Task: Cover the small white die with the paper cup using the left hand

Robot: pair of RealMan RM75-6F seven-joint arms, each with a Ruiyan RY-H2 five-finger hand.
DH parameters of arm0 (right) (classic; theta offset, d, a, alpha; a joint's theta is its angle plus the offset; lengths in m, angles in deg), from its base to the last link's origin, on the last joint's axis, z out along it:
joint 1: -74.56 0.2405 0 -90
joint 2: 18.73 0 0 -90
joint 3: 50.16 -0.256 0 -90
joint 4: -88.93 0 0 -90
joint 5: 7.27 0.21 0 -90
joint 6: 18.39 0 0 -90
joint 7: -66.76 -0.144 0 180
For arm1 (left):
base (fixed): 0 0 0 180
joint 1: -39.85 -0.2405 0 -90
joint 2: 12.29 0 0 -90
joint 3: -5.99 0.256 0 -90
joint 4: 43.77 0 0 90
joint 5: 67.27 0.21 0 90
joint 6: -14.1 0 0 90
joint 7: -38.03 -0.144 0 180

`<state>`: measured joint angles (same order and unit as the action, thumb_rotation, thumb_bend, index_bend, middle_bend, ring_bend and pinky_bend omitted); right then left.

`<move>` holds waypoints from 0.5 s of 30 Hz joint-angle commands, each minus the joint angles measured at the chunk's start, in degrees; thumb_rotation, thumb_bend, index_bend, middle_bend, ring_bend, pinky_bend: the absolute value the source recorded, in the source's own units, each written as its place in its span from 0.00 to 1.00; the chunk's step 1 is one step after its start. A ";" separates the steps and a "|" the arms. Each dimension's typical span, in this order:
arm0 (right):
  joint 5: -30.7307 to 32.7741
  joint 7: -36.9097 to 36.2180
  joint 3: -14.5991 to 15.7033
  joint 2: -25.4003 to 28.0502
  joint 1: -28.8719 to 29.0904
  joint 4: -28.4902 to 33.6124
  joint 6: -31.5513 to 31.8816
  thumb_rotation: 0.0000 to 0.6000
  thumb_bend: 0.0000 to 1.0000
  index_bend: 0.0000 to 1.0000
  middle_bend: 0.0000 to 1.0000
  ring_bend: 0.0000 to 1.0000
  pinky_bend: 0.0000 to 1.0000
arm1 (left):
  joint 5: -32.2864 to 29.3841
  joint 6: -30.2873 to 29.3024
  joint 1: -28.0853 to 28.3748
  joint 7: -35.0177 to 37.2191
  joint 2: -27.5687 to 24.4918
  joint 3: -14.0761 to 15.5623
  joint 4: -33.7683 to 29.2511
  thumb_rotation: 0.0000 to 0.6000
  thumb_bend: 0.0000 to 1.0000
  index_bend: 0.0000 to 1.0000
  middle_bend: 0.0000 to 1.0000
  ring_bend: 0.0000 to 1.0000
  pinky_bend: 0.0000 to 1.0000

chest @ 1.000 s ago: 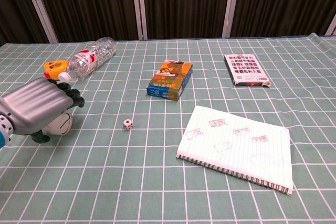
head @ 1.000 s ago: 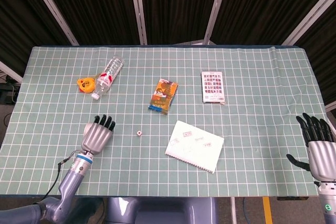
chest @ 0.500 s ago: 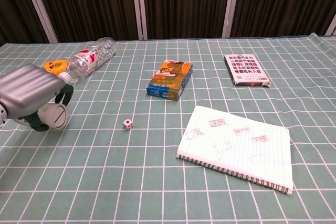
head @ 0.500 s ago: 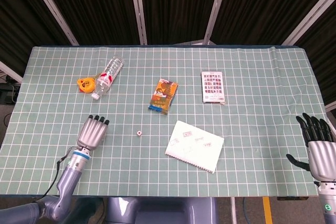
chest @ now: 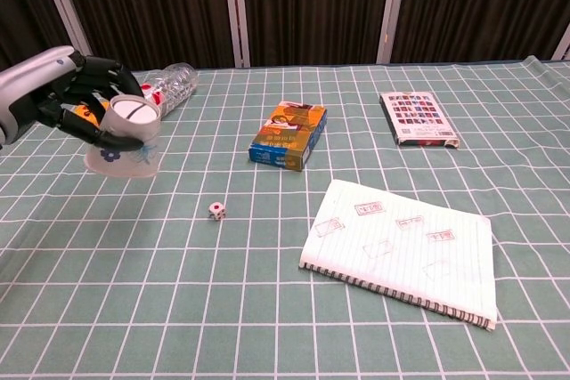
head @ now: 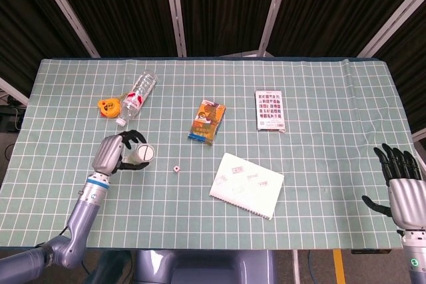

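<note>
Paper cup [chest: 126, 139] gripped by the left hand [chest: 67, 88], lifted and inverted, mid-carry; white die [chest: 216, 211] lies to its right on the mat, so next: translate over it, lower.

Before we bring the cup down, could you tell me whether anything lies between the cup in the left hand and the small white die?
Nothing visible does. The left hand holds the paper cup above the mat, left of the die, with only bare grid mat between them. The blue snack box lies farther back, off that path.
</note>
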<state>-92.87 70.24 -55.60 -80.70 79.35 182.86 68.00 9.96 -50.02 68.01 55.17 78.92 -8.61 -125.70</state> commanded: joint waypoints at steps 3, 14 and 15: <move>0.50 -0.45 -0.13 0.06 0.09 -0.09 -0.40 1.00 0.00 0.00 0.00 0.00 0.00 | 5.32 2.48 2.70 29.41 4.84 -0.63 9.70 1.00 0.00 0.53 0.40 0.38 0.46; 1.29 -1.68 -0.32 0.46 0.16 -0.28 -0.96 1.00 0.00 0.00 0.00 0.00 0.00 | 2.93 5.65 6.89 29.33 12.63 0.04 16.20 1.00 0.00 0.53 0.40 0.38 0.46; 1.49 -1.80 -0.37 0.51 0.15 -0.37 -1.04 1.00 0.00 0.00 0.00 0.00 0.00 | 2.75 5.81 7.21 29.02 13.24 0.08 16.97 1.00 0.00 0.53 0.40 0.38 0.46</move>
<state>-91.47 68.51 -55.92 -80.23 79.51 182.55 67.00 13.10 -44.64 74.68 84.59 91.42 -8.63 -109.54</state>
